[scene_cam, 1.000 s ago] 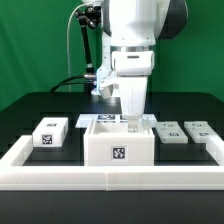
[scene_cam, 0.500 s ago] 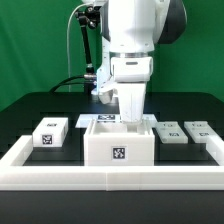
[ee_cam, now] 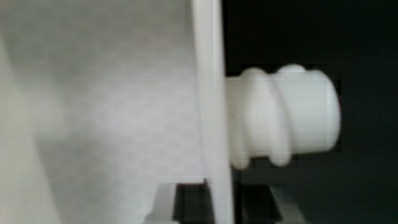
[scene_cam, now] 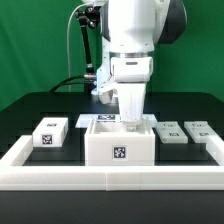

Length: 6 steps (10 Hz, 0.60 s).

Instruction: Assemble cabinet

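Note:
The cabinet (scene_cam: 118,143) is a white box with a marker tag on its front, standing at the middle of the table against the front rail. My gripper (scene_cam: 132,119) reaches straight down into its open top at the exterior view's right side. In the wrist view the gripper (ee_cam: 217,192) has one dark finger (ee_cam: 189,204) on each side of a thin white cabinet wall (ee_cam: 125,100), and both fingers touch it. A ribbed white peg (ee_cam: 285,115) sticks out from that wall. The fingertips are hidden in the exterior view.
A small tagged white block (scene_cam: 50,132) lies at the exterior view's left of the cabinet. Two flat tagged white pieces (scene_cam: 171,133) (scene_cam: 200,130) lie at its right. A long white rail (scene_cam: 110,176) edges the table's front and sides.
My arm has sunk slightly toward the cabinet since one second ago, then held still. The cabinet has shifted slightly to the exterior view's right; the loose pieces have not moved.

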{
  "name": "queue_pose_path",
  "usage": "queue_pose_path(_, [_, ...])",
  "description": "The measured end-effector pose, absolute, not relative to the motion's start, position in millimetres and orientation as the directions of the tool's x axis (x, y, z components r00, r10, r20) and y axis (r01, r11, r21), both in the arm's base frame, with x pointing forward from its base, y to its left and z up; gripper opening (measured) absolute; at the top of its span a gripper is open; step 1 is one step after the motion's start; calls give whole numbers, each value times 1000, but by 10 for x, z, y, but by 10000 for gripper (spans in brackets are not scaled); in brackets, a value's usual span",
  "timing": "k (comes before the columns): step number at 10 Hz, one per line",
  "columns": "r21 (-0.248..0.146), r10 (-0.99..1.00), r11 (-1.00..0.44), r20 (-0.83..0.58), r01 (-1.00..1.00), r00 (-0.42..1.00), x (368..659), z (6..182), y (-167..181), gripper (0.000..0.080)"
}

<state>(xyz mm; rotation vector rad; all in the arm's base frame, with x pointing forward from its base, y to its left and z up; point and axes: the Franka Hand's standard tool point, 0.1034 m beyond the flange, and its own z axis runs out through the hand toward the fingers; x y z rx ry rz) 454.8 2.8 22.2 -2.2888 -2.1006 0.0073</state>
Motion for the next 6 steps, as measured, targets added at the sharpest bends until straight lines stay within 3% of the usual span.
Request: queue_pose_path(6, [-27,996,-86,20,996,86,4552,225,27,35])
